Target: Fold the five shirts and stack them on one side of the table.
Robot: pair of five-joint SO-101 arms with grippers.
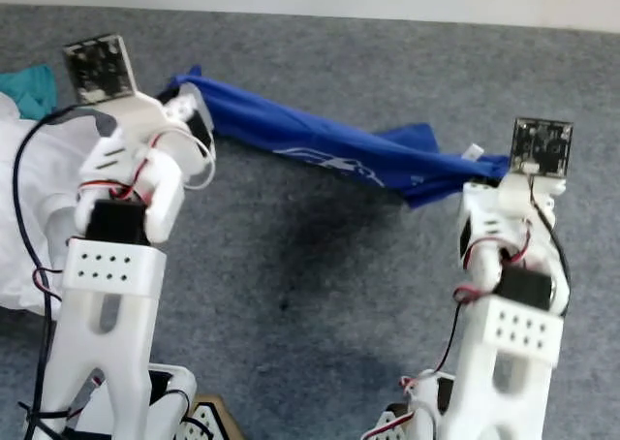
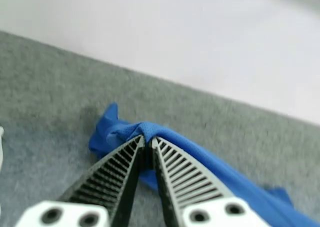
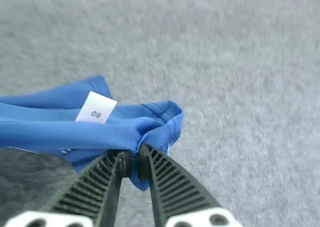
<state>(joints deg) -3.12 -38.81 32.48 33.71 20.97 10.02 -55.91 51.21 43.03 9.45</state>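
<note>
The left pincer [image 2: 148,140] is clamped tight on a bunched corner of the blue shirt [image 1: 329,149], the cloth gathered right at its tips and trailing away from them. The right pincer [image 3: 131,153] is likewise closed on the opposite end, gripping a folded hem just beside the white label [image 3: 95,108]. Between the two pincers the shirt runs as a twisted, slightly sagging band, apparently lifted off the grey table [image 1: 320,275], where a shadow lies under it. Holding both ends well apart seems meant to pull the cloth straight so it can be laid flat for folding. Beyond the left pincer, on the side away from the right one, lie white cloth [image 1: 19,188] and teal cloth [image 1: 29,86], probably other shirts not yet folded.
</note>
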